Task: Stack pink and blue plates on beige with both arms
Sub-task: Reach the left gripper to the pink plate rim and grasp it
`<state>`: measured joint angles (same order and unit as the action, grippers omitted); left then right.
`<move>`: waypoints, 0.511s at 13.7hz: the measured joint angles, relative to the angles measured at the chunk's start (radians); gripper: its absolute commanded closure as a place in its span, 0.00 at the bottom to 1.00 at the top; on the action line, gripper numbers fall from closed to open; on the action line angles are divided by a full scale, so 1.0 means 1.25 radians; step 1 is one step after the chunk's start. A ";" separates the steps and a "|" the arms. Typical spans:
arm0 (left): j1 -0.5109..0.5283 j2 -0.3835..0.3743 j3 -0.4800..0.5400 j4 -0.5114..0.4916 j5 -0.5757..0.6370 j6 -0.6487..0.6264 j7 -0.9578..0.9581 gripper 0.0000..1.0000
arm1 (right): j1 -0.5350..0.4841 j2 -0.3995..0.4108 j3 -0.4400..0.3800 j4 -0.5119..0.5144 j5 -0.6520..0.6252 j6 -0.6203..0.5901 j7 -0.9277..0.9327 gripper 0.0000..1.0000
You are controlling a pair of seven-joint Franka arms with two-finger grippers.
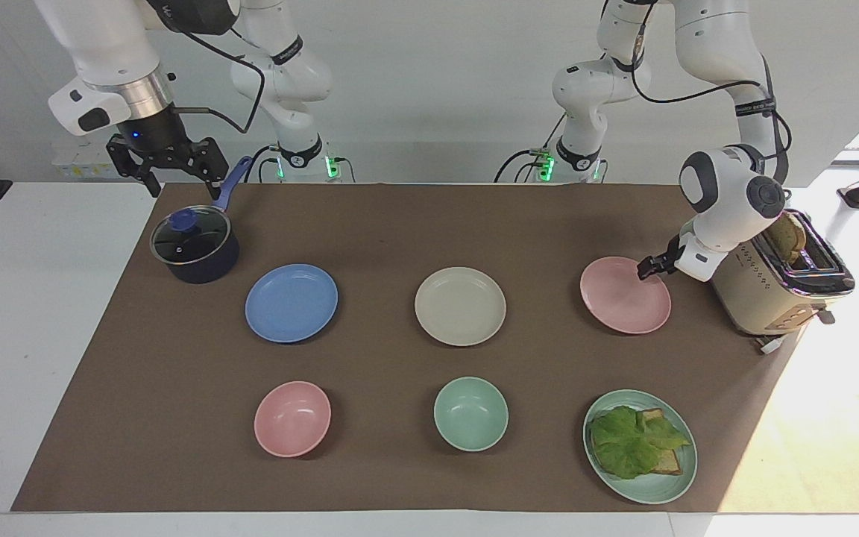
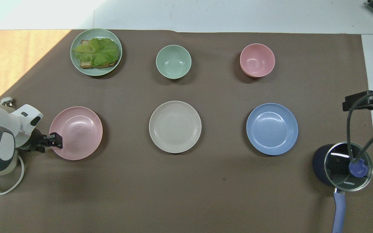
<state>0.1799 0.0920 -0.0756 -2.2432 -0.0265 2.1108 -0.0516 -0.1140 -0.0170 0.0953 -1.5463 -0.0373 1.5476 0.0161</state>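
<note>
The pink plate [image 1: 623, 300] [image 2: 79, 129] lies flat on the brown mat at the left arm's end. My left gripper [image 1: 647, 268] [image 2: 56, 140] is low at that plate's rim, on the edge facing the toaster, reaching in from over the toaster. The beige plate [image 1: 460, 306] [image 2: 175, 127] lies mid-mat with nothing on it. Beside it, toward the right arm's end, sits the blue plate [image 1: 291, 302] [image 2: 272, 128]. My right gripper [image 1: 168, 177] [image 2: 361, 102] hangs open and raised near the pot, holding nothing.
A dark blue pot with a glass lid [image 1: 194, 245] [image 2: 343, 166] stands beside the blue plate. A toaster [image 1: 780, 287] holding bread stands next to the pink plate. Farther from the robots are a pink bowl [image 1: 292, 418], a mint bowl [image 1: 470, 412] and a mint plate [image 1: 687, 477] with lettuce toast.
</note>
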 measured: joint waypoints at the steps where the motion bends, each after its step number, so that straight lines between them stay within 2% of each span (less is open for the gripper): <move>1: 0.000 0.000 0.000 0.000 0.000 0.000 0.000 1.00 | -0.001 0.000 0.000 0.000 0.000 0.000 0.000 0.00; 4: 0.000 -0.001 0.000 0.001 0.000 -0.005 0.000 1.00 | -0.002 0.000 0.000 -0.022 0.000 0.026 0.000 0.00; 7: 0.000 -0.005 0.000 0.030 -0.002 -0.070 0.000 1.00 | -0.001 0.001 0.000 -0.062 0.000 0.076 0.000 0.00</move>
<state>0.1803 0.0852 -0.0754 -2.2056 -0.0289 2.0231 -0.0516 -0.1154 -0.0164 0.0954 -1.6242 -0.0373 1.6424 0.0161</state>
